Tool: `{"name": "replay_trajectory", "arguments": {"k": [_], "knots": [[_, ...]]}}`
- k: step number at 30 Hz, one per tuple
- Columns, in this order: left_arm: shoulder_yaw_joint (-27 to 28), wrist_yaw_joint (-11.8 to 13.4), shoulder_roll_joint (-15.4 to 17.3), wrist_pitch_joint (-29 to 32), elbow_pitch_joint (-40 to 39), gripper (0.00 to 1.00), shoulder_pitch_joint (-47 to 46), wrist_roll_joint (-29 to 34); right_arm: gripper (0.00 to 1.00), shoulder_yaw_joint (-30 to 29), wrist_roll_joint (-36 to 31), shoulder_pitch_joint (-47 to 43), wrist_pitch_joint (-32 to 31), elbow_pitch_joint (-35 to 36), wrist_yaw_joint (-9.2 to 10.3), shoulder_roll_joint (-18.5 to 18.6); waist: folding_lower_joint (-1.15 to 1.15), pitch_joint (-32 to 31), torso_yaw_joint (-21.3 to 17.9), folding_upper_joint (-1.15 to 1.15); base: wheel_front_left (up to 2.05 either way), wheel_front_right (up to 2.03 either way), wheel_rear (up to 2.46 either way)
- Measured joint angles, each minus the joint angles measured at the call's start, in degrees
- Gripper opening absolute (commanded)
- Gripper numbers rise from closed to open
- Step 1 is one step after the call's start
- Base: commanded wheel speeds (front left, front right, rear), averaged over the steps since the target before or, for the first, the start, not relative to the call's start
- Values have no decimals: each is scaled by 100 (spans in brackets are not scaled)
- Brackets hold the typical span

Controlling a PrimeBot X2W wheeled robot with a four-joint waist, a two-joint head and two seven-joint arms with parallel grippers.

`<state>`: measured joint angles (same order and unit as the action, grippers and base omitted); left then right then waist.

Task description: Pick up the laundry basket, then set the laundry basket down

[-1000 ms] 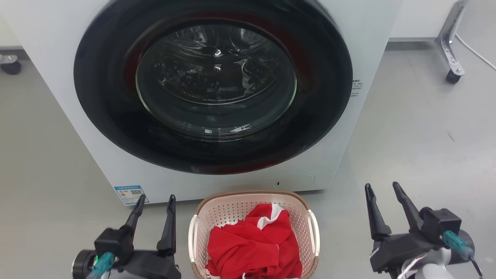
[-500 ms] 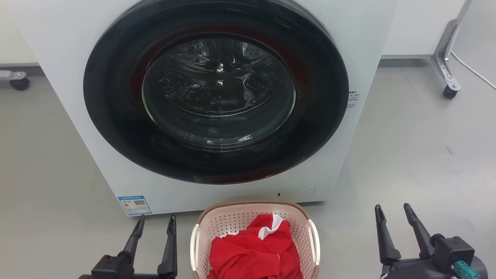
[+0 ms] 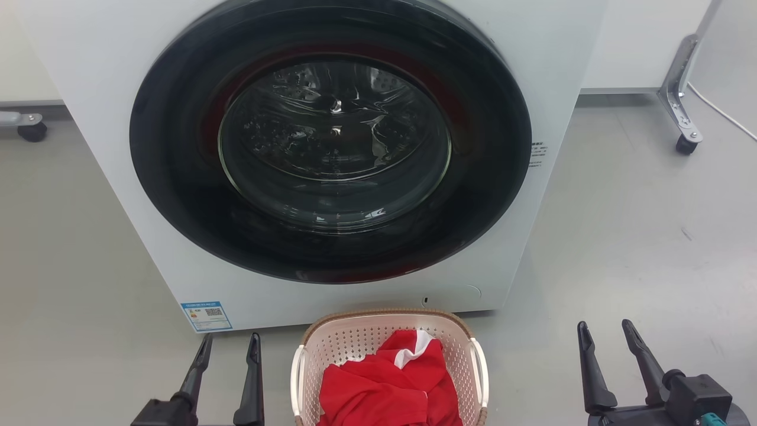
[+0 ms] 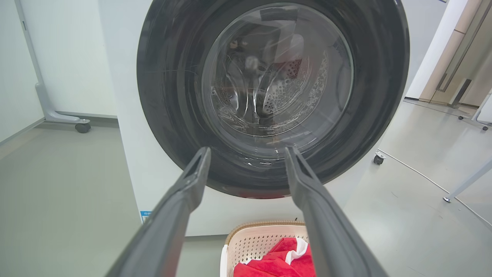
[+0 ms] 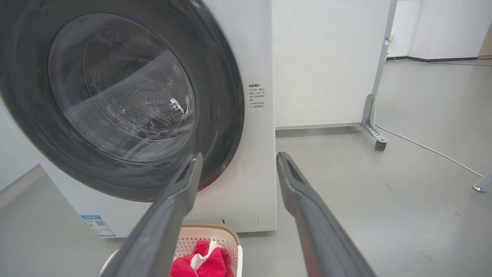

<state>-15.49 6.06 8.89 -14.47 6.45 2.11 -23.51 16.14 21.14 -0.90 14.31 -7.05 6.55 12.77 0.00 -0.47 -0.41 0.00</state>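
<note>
Laundry basket (image 3: 355, 338) sits on the floor (image 3: 639, 236) just in front of the washer (image 3: 562, 59), red garment (image 3: 378, 390) heaped inside. Left tool (image 3: 231, 338) hangs near it, fingers spread, empty. Right tool (image 3: 604, 325), also spread, is farther off.

A white front-loading washing machine (image 3: 553, 89) stands on the grey floor (image 3: 639, 236), its round dark door (image 3: 177, 195) shut over a glass window (image 3: 334, 142). A blue label (image 3: 206, 316) sits at its lower left corner. Just before it lies a crumpled red garment (image 3: 384, 390), perhaps a shirt, with white trim. A metal leg on a caster (image 3: 686, 144) and a white cable (image 3: 721, 112) are at far right.
</note>
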Motion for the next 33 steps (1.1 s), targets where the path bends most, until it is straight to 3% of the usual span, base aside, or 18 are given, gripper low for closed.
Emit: {"name": "replay_trajectory", "arguments": {"k": [10, 11, 21, 33], "knots": [[38, 53, -21, 58, -44, 100, 81, 33, 100, -59, -38, -63, 0, 93, 7, -2, 0, -19, 11, 0, 0, 0, 0], [34, 52, -22, 75, -24, 0, 81, 32, 0, -56, -44, -84, -8, 79, 5, -9, 0, -21, 12, 0, 0, 0, 0], [84, -8, -88, 186, 292, 0, 213, -231, 0, -124, 211, -246, -121, -263, -59, -179, 0, -16, 13, 0, 0, 0, 0], [366, -180, -168, 439, 392, 0, 176, -1150, 0, -422, 1157, -191, -399, -342, -213, -300, 0, -5, 17, 0, 0, 0, 0]]}}
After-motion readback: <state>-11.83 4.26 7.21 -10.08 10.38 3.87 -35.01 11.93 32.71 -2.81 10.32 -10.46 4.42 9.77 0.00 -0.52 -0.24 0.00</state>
